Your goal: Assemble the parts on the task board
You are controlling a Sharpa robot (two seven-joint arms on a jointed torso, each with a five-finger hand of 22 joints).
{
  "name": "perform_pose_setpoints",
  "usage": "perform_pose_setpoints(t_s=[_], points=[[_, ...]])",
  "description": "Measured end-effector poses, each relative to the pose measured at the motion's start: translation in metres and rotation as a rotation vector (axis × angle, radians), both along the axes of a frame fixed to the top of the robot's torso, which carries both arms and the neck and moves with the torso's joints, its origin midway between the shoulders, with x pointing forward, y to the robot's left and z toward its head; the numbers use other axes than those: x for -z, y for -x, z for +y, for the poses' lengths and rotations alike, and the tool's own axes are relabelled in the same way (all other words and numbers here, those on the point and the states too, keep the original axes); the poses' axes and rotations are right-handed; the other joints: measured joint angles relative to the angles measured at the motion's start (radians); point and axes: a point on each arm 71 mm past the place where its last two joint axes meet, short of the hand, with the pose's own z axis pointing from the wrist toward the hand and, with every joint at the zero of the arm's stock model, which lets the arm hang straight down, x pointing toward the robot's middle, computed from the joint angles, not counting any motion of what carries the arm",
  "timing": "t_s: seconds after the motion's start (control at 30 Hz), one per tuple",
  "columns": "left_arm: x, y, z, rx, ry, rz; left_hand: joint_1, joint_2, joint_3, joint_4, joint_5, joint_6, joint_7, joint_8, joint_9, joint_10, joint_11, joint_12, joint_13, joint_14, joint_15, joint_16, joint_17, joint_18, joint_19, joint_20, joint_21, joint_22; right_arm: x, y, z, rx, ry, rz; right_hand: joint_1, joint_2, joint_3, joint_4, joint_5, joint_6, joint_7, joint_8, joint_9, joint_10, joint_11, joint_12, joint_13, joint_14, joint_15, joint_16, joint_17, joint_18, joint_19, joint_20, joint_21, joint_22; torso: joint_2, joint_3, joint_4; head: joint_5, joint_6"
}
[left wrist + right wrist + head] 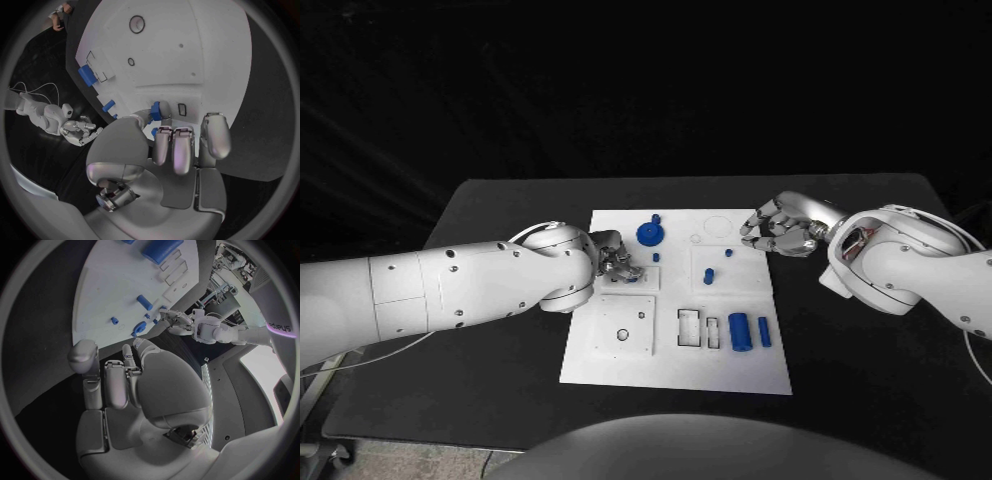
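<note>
The black bench (862, 330) carries the white task board (678, 360) at its middle, lying flat between the two arms. The board bears raised square plates, round outlines near its far edge and a row of narrow rectangular slots near its near right corner.

The left hand (617, 262) hovers over the board's left side, over one of the raised plates. In the left wrist view its fingers (174, 150) are curled downward over the board with a small blue part (156, 111) just past their tips. Whether the thumb and a finger actually pinch that part I cannot tell. The right hand (783, 230) hangs above the board's far right corner, fingers bent inward, and nothing shows in it in the right wrist view; it looks closed on nothing.

The parts are blue. One is a round, gear-like piece (651, 234) near the far edge, seemingly seated on a post. Two cylinders (740, 332) lie side by side just beside the slots, the right one thinner (764, 332). Smaller pegs (708, 276) stand or lie in the middle of the board.

By my reading the task is early to midway. The gear and a few pegs appear placed, while the two cylinders lie loose and the slots and round outlines look unfilled.
</note>
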Motion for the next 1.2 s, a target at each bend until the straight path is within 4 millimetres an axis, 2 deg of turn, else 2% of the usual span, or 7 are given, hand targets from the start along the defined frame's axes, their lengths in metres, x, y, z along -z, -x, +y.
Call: perform_pose_setpoints(t_s=[1.2], points=[[0.001, -0.0003, 0.0072, 0.002, 0.004, -0.027, -0.002, -0.002, 0.002, -0.002, 0.0, 0.0, -0.003, -0.003, 0.005, 0.0, 0.0, 0.0, 0.0, 0.0, 0.0, 0.0, 0.001, 0.0, 0.0, 0.0, 0.0, 0.0, 0.0063, 0.001, -0.0016, 0.003, 0.006, 0.016, 0.004, 0.004, 0.006, -0.006, 0.008, 0.0, 0.0, -0.004, 0.0, 0.0, 0.0, -0.001, 0.0, 0.0, 0.0, -0.001, 0.0, 0.0, 0.0, 0.0, 0.0, 0.0, 0.0, 0.0002, -0.0003, 0.003, 0.0]])
